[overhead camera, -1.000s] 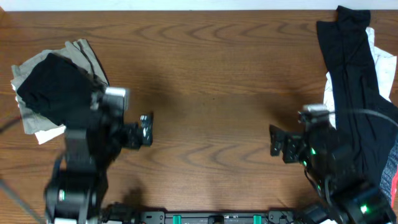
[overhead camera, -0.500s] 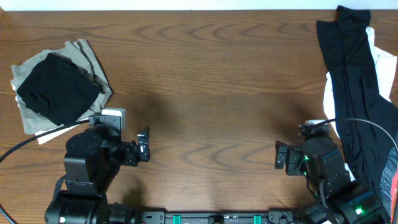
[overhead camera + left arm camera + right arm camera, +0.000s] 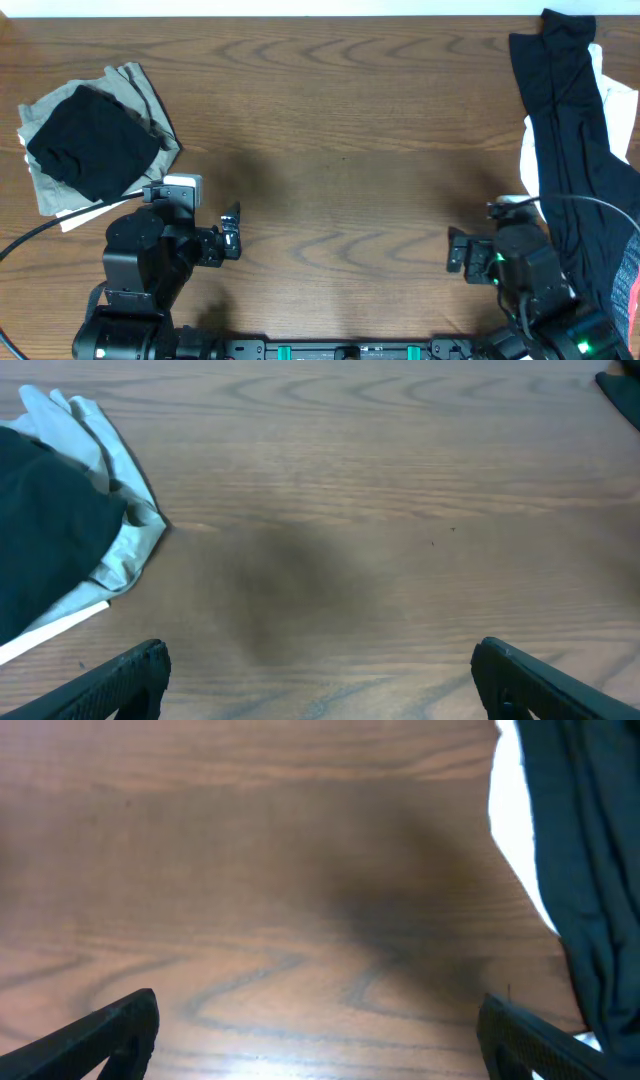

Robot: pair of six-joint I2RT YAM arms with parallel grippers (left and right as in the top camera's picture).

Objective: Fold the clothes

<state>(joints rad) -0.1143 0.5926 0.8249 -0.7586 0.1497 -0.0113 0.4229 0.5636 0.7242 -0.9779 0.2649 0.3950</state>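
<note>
The clothes lie in two heaps. At the left a folded black piece [image 3: 92,145] rests on olive-grey [image 3: 135,85] and white fabric; the left wrist view shows it as black cloth [image 3: 45,530] with a pale edge [image 3: 125,510]. At the right a long black garment [image 3: 565,140] is draped over white cloth [image 3: 528,155], and it also appears in the right wrist view as black garment [image 3: 590,870] over white [image 3: 512,830]. My left gripper [image 3: 232,232] [image 3: 320,670] stands open over bare wood, right of the left heap. My right gripper [image 3: 456,252] [image 3: 318,1020] is open, left of the right heap.
The wooden table [image 3: 340,130] stretches between the heaps. A pink-red cloth [image 3: 632,285] shows at the right edge. The arms' base rail [image 3: 340,351] runs along the front edge, and a cable [image 3: 30,235] trails from the left arm.
Both arms have drawn back toward the front edge. The left arm left the edge of the left heap, then held still. The right gripper slid slightly right and nearer.
</note>
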